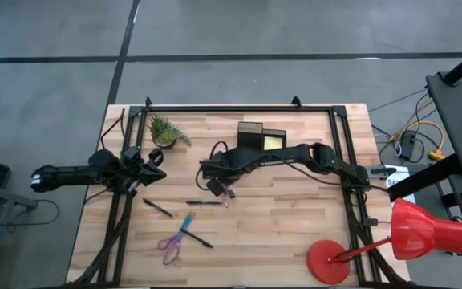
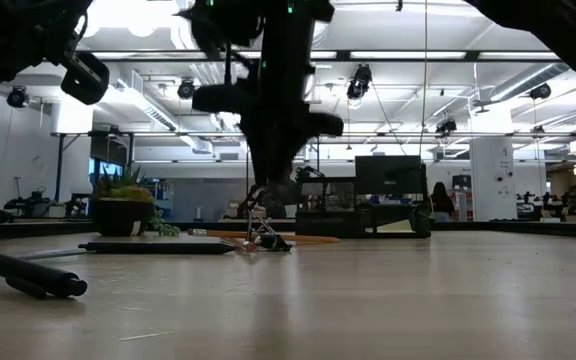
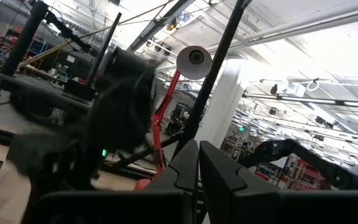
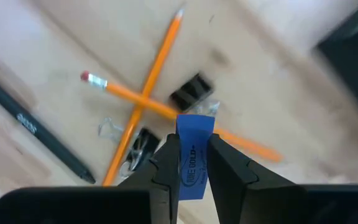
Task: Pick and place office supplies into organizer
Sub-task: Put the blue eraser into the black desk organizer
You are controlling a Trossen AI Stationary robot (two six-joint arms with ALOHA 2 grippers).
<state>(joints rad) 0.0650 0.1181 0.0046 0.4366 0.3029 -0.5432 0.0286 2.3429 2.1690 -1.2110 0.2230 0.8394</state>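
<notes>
Blue eraser (image 4: 194,155), pinched upright between the fingers of the right gripper (image 4: 193,163), above the middle of the wooden table (image 1: 279,233). Directly under the gripper lie two crossed orange pencils (image 4: 146,93) and small black binder clips (image 4: 190,91); a black pen (image 4: 36,127) lies just beside them. The organizer (image 1: 260,136) stands near, on the side toward the table's far edge.

For a clean placement, the eraser should probably be carried level over a low front compartment and lowered inside its walls before the fingers part, since a high release could bounce it out.

The left gripper (image 3: 197,171), fingers pressed together and empty, waits at the table's left edge, near a potted plant (image 1: 165,132). Purple scissors (image 1: 171,245) and a black pen (image 1: 186,222) remain nearer the front edge; a red lamp (image 1: 419,233) stands at the right front corner. Behind, a lit workshop hall.
</notes>
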